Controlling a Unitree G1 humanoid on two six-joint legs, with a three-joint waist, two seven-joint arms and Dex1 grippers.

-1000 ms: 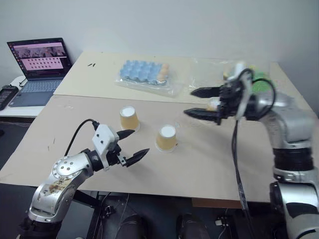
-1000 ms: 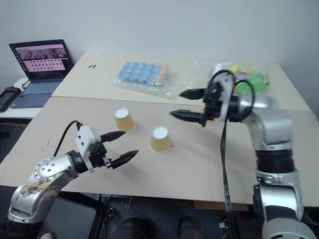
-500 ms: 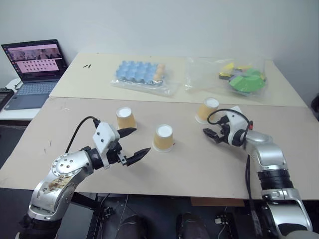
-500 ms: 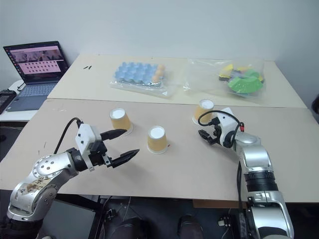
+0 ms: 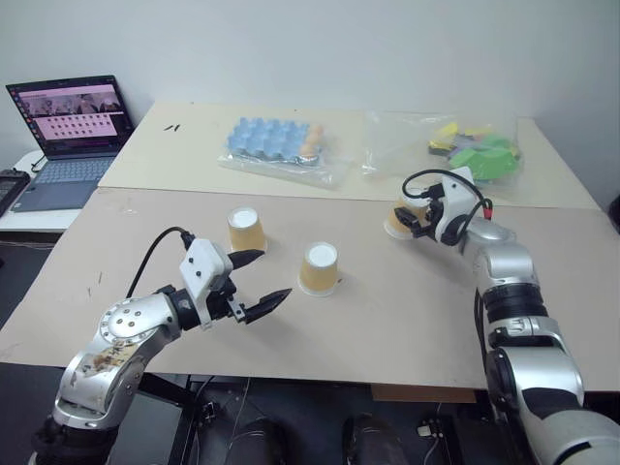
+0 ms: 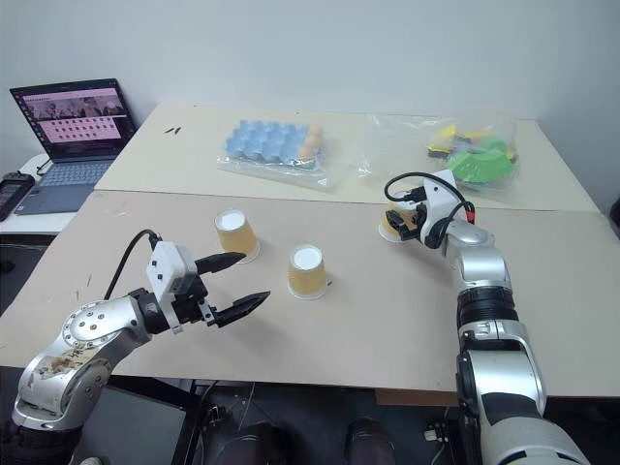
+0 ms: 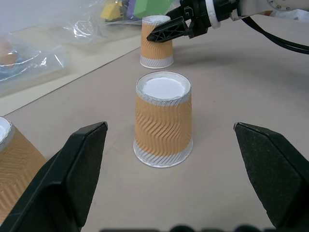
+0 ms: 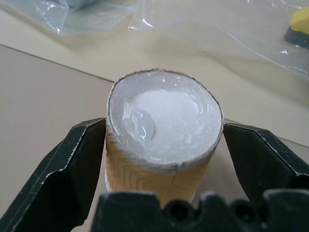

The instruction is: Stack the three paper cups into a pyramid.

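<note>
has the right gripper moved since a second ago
Yes. The right gripper has dropped from high above the brown part of the table to table level, jaws now open around the far cup.

Left gripper [image 5: 260,283] fingers spread, level; right gripper [image 8: 161,145] fingers apart, arm outstretched

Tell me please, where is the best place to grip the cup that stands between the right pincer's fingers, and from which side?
Probably its upper sidewall, approached level from the robot's side as now: the cup stands upside down, white base up, so the wall is narrowest there. The right pincer is open with one finger on each side.
</note>
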